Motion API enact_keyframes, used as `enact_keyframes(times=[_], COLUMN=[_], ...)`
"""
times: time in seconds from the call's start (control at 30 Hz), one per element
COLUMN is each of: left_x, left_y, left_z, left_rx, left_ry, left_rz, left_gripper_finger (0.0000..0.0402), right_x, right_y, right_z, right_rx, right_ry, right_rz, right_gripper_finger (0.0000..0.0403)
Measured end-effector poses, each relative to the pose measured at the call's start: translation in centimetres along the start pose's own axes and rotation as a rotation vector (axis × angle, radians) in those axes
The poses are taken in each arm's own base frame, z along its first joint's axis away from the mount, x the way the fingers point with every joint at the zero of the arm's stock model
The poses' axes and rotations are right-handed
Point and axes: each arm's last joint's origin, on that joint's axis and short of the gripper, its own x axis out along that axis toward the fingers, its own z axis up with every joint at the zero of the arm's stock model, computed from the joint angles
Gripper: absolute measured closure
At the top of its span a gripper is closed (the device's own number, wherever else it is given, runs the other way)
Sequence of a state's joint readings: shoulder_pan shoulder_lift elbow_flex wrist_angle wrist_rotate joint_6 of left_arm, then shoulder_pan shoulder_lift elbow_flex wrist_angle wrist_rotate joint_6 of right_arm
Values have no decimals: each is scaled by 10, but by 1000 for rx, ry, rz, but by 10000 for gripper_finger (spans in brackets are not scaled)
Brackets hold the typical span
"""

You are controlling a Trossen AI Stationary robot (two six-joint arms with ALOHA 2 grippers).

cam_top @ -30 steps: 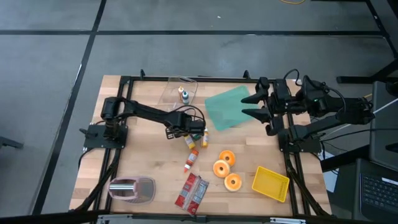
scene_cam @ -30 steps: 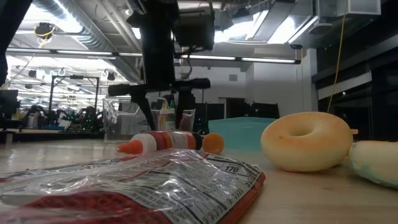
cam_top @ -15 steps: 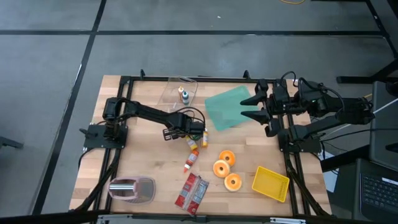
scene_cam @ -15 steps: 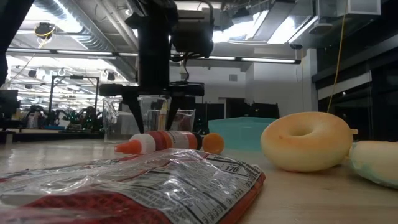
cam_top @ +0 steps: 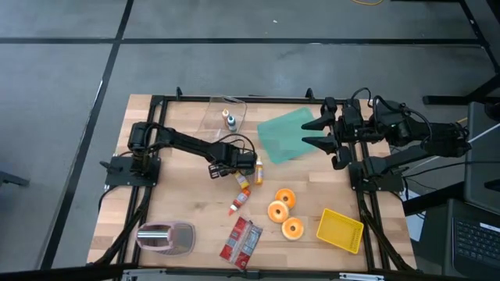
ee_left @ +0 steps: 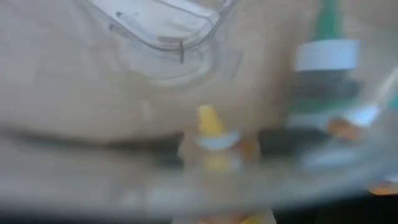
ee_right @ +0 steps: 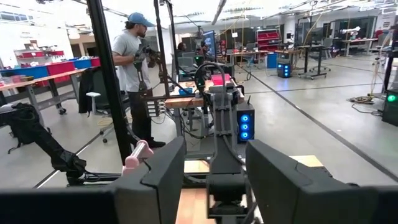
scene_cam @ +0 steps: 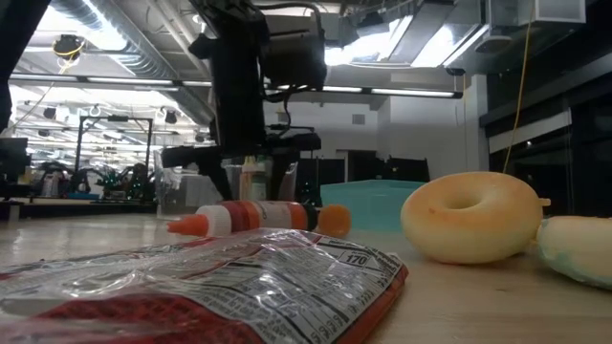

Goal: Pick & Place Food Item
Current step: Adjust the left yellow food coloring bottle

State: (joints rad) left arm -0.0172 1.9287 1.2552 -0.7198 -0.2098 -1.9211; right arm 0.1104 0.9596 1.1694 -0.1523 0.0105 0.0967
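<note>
The left gripper [cam_top: 248,165] is hovering released over small sauce bottles [cam_top: 243,181] mid-table. The right gripper [cam_top: 311,133] is waiting released above the teal cloth [cam_top: 283,134] near the table's far edge.

2 matte black jointed robot arms, left arm [cam_top: 176,142] and right arm [cam_top: 406,133], each with black cables looping along its links and a 2-fingered black tool at its end.

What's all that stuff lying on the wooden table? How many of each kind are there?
Donuts: 3
Small sauce bottles: 5
Red snack packet: 1
Yellow tray: 1
Teal lid: 1
Clear container: 1
Pink-tinted clear container: 1
Total: 13
</note>
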Motion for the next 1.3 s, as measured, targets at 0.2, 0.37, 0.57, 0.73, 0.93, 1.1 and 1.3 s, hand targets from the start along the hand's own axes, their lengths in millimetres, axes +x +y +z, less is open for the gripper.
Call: enact_keyframes(times=[0.2, 0.37, 0.57, 0.73, 0.93, 1.1, 1.3], left_x=[0, 2, 2, 2, 2, 0, -9], left_y=[0, 0, 1, 0, -2, -3, -9], left_z=[-1, -5, -5, -5, -6, -7, -6], left_rx=[-11, -9, 11, 26, 44, 56, 112], left_ry=[26, 61, 60, 59, 80, 96, 94], left_rz=[3, 2, 7, 5, -14, -26, -26], left_gripper_finger=[224, 230, 231, 231, 231, 231, 231], right_x=[0, 0, 0, 0, 0, 0, 0], right_y=[-4, -8, -13, -15, -15, -15, -15], right_z=[0, 0, 1, 1, 1, 1, 3], right_rx=[-1, -3, -4, -5, -5, -6, -7], right_ry=[5, 3, 1, 0, -1, -2, -24], right_rz=[-21, -43, -66, -76, -78, -78, -76], right_gripper_finger=[234, 234, 234, 234, 234, 234, 234])
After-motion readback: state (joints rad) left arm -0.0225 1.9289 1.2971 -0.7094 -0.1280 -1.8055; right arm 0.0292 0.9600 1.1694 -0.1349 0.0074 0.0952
